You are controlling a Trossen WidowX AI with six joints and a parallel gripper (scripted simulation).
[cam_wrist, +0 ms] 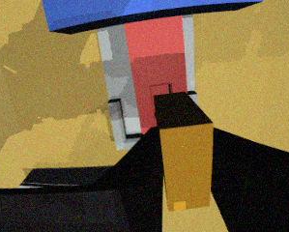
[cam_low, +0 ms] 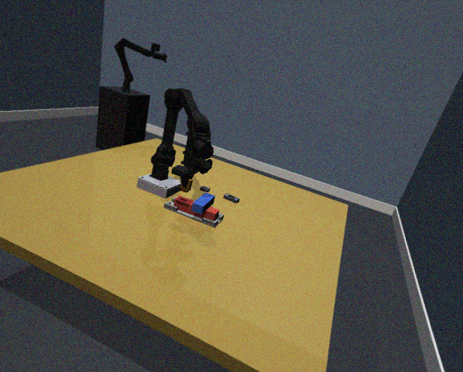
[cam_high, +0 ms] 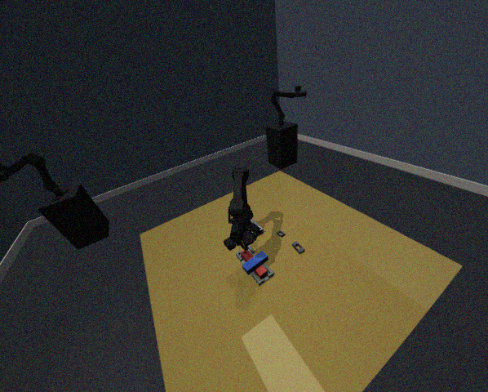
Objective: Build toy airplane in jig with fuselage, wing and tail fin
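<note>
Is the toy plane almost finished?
Nearly! The red body looks set in its cradle, with the blue wing across it. The fingers hold the orange tail fin above the body. It still needs to go in, and then the fingers must let go.

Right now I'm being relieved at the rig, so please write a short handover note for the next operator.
Tool: shut on the orange tail fin, above the tail end.
Fuselage: lying in the cradle.
Blue wing: across the fuselage; tab hidden.
Left: seat the fin, let go, move clear.
</note>
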